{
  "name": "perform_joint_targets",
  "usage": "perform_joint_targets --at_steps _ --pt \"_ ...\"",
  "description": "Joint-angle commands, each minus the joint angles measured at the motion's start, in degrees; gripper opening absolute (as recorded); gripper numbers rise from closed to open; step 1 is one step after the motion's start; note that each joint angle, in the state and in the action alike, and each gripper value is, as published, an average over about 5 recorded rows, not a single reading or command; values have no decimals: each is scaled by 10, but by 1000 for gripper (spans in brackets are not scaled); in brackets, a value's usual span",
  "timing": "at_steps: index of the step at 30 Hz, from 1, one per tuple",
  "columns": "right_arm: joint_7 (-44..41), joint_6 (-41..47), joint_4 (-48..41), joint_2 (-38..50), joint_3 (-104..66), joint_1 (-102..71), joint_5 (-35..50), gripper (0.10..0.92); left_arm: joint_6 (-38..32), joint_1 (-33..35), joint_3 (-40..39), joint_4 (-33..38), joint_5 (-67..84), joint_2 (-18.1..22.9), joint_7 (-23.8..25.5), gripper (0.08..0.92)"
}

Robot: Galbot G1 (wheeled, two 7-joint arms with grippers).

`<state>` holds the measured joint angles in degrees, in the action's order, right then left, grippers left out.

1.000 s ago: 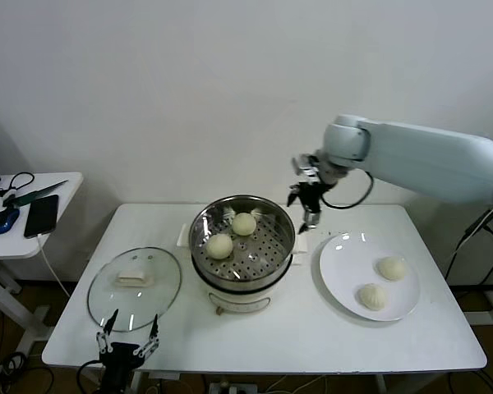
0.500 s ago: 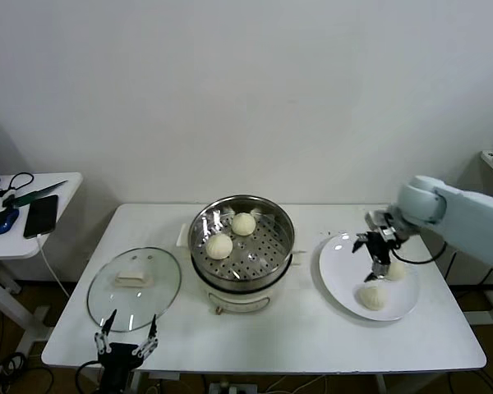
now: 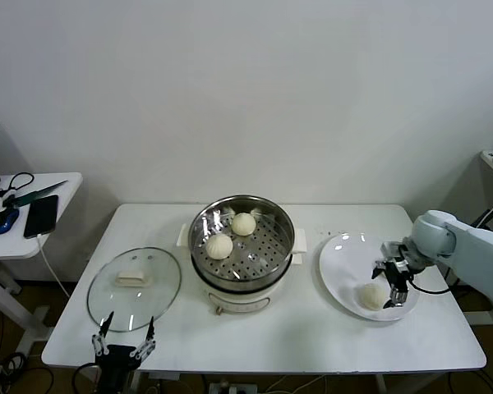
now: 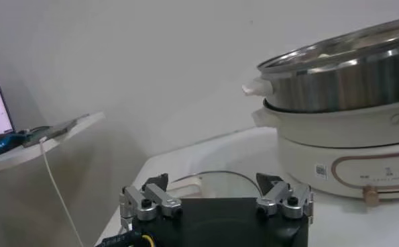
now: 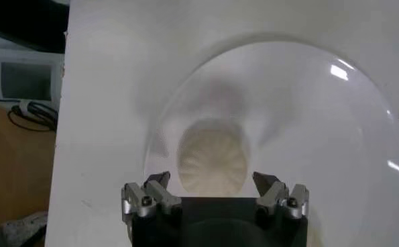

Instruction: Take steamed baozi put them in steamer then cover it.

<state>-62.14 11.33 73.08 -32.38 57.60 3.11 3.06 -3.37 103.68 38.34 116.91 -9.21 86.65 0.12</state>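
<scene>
Baozi sat in two places: two buns (image 3: 231, 235) lay on the perforated floor of the steel steamer (image 3: 242, 246) at the middle of the white table (image 3: 312, 336), and on the white plate (image 3: 345, 267) to the right only one bun (image 3: 371, 295) showed in the head view, with the right gripper (image 3: 394, 283) over the spot where the second had shown a moment before. A second earlier that gripper had hung above the far right rim of the steamer; half a second earlier it was already over the plate; now it had come lower and nearer, right beside the visible bun. The right arm reached in from the right edge, its wrist bent so the fingers pointed down at the plate. Its jaws stood wide apart and gripped nothing.

The right wrist view showed the same bun that the head view showed, pleated and (image 5: 214, 158) lying on the plate (image 5: 320, 134) between the spread fingertips (image 5: 155, 188), untouched.

The glass cover (image 3: 134, 287) with its cream handle lay flat on the table, left of the steamer, unmoved. The left gripper (image 3: 123, 338) hung parked at the near left edge of the table, jaws fully apart and empty. Its wrist view looked across the cover (image 4: 219, 181) to the steamer's steel wall (image 4: 347, 74) and cream base.
</scene>
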Motion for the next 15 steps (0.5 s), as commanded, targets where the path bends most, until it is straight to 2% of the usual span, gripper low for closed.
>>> perform_joint_targets --at_steps 1,15 --pt "2 -3 -20 -14 -35 -45 -24 823 0 1 1 0 -2 0 0 823" --pt "2 -5 -35 -30 -26 -34 -26 810 -2 5 -2 -4 -6 2 -1 823"
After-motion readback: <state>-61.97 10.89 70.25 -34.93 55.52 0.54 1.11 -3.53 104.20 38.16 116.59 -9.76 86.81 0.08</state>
